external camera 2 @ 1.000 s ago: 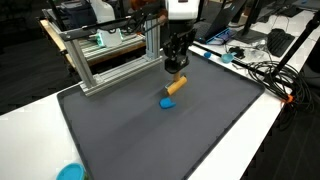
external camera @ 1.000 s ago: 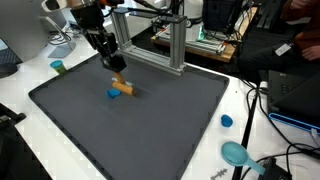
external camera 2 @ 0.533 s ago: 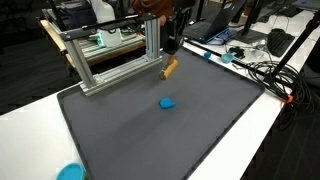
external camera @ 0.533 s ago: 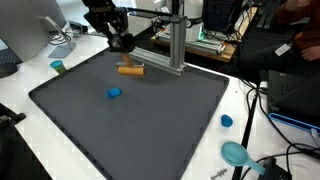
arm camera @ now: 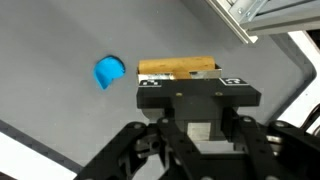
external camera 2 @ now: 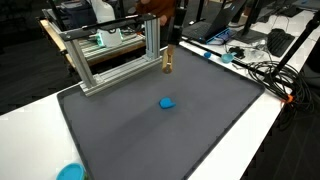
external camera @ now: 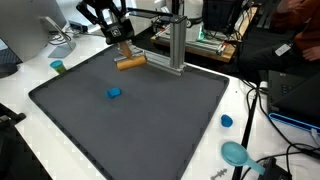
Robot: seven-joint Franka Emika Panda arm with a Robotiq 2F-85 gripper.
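The gripper [external camera: 123, 50] is clamped on the handle of a wooden roller [external camera: 130, 62], with a finger pressed against each side. The roller hangs clear of the dark grey mat [external camera: 150, 125]. A second ago the same roller sat low over the mat, just beside the small blue piece [external camera: 114, 94], with the fingers already around it. Since then the arm has risen and carried the roller away from the blue piece, toward the aluminium frame [external camera: 176, 45] at the back edge of the mat. Half a second ago it was already aloft but a little lower.

In an exterior view the roller [external camera 2: 168, 63] now appears end-on, close in front of the frame's upright post [external camera 2: 152, 45]. Most of the gripper is cut off by the top of that picture.

The blue piece [external camera 2: 167, 102] has not moved. It lies alone on the mat, well apart from the roller.

In the wrist view the roller [arm camera: 177, 67] lies crosswise at the fingertips of the gripper [arm camera: 192, 84]. The blue piece [arm camera: 108, 72] shows on the mat beside it, and a corner of the frame [arm camera: 240, 18] fills the upper corner.
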